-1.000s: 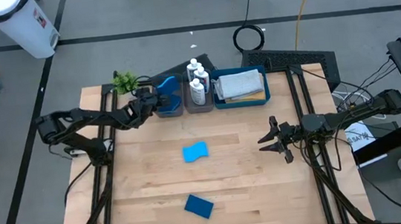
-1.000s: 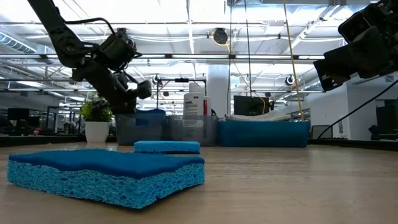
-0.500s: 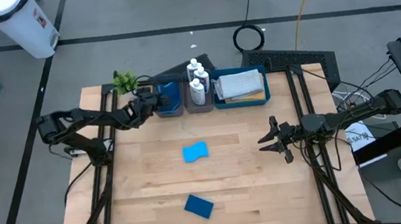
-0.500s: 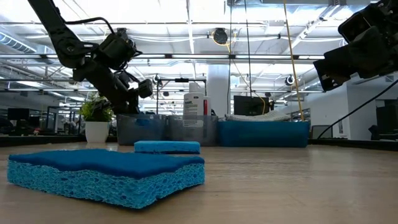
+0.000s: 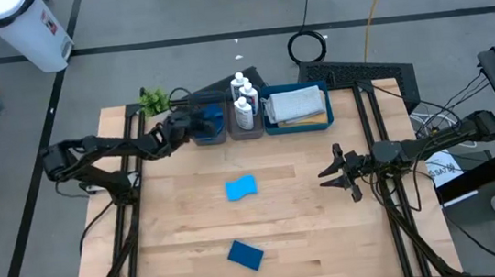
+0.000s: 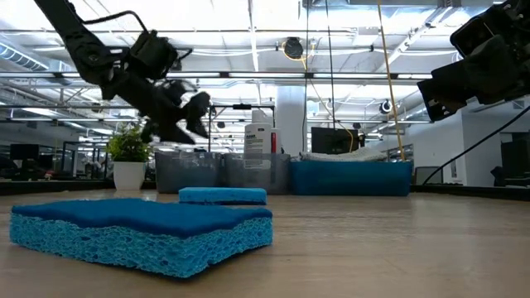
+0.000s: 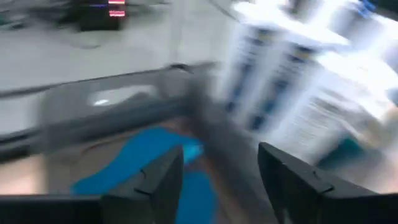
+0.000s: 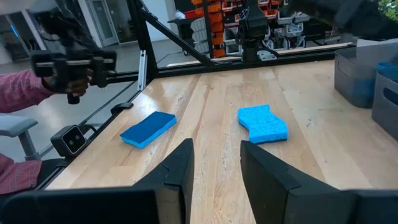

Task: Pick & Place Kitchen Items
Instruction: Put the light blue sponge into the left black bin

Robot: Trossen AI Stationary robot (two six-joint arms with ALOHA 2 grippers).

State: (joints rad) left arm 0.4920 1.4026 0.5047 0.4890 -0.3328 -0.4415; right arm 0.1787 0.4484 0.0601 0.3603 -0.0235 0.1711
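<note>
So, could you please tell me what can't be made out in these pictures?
- Left wrist view: motion blur smears the white bottles; their labels are unreadable.
- Low view: the near dark-blue sponge hides the table behind it.
- High view: the left gripper covers part of the grey tray, so its contents are unclear.
- Right wrist view: a person's sleeve, cut off at the edge.

near: dark-blue sponge (image 6: 141, 232) on tabletop (image 6: 389, 248) | behind: light-blue sponge (image 6: 222, 195) | far edge: grey trays (image 6: 222, 172), white bottle (image 6: 259, 132), blue tray (image 6: 352, 177), potted plant (image 6: 130, 159) | left end effector (image 6: 186, 116) above grey trays, fingers parted
</note>
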